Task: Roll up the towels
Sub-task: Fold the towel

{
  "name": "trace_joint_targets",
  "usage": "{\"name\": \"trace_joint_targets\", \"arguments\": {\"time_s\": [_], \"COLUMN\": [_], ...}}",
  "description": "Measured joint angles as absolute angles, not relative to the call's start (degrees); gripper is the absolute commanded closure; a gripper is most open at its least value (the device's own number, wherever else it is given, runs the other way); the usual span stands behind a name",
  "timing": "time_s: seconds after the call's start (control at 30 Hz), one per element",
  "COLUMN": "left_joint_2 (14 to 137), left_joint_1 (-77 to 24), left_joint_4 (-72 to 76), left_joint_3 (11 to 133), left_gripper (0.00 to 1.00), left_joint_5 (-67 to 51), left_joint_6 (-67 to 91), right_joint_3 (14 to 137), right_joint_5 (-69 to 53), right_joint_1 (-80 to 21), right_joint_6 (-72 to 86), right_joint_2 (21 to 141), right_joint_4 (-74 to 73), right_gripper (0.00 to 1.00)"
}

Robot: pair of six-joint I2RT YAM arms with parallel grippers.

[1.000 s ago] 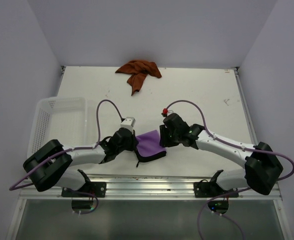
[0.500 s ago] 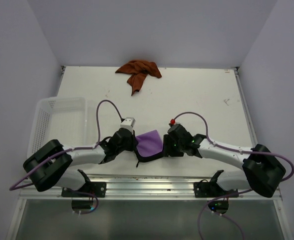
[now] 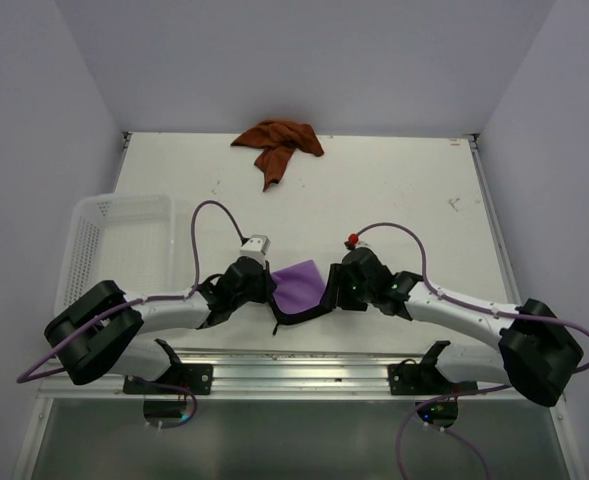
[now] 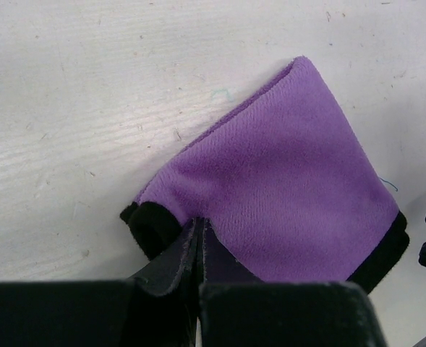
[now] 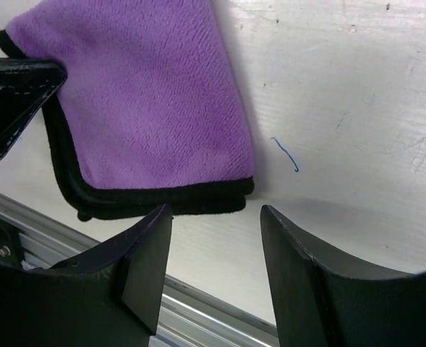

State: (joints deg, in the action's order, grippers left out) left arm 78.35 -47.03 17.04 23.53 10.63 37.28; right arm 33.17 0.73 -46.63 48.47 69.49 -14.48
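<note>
The purple towel (image 3: 299, 284) with black edging lies folded near the table's front edge, between my two grippers. My left gripper (image 3: 270, 291) is shut on the purple towel's (image 4: 285, 188) left corner, fingertips (image 4: 187, 249) pressed together on the cloth. At the towel's right side my right gripper (image 3: 330, 291) stands open. In the right wrist view its fingers (image 5: 149, 253) sit just short of the black hem (image 5: 169, 199) with nothing between them. The rust-orange towel (image 3: 279, 142) lies crumpled at the far edge.
A white perforated basket (image 3: 114, 240) stands at the table's left edge. A metal rail (image 3: 294, 362) runs along the near edge, just below the purple towel. A faint blue mark (image 5: 285, 154) is on the table right of the towel.
My right gripper has opened wider and moved toward the near edge beside the towel's right corner. The purple towel looks unchanged. The left gripper has stayed put.
</note>
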Motion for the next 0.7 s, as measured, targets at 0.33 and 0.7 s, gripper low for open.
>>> {"name": "trace_joint_targets", "arguments": {"time_s": [0.33,0.7], "left_joint_2": [78.32,78.32], "left_joint_1": [-47.03,-47.03], "left_joint_4": [17.02,17.02], "left_joint_3": [23.53,23.53], "left_gripper": [1.0,1.0], "left_joint_5": [10.52,10.48], "left_joint_6": [37.43,37.41], "right_joint_3": [30.02,28.16], "right_joint_5": [-1.41,-5.21], "right_joint_1": [-40.03,-39.77], "right_joint_6": [51.44,53.6], "right_joint_2": [73.32,74.83], "right_joint_4": [-7.84,-2.76], "right_gripper": [0.48,0.5]}}
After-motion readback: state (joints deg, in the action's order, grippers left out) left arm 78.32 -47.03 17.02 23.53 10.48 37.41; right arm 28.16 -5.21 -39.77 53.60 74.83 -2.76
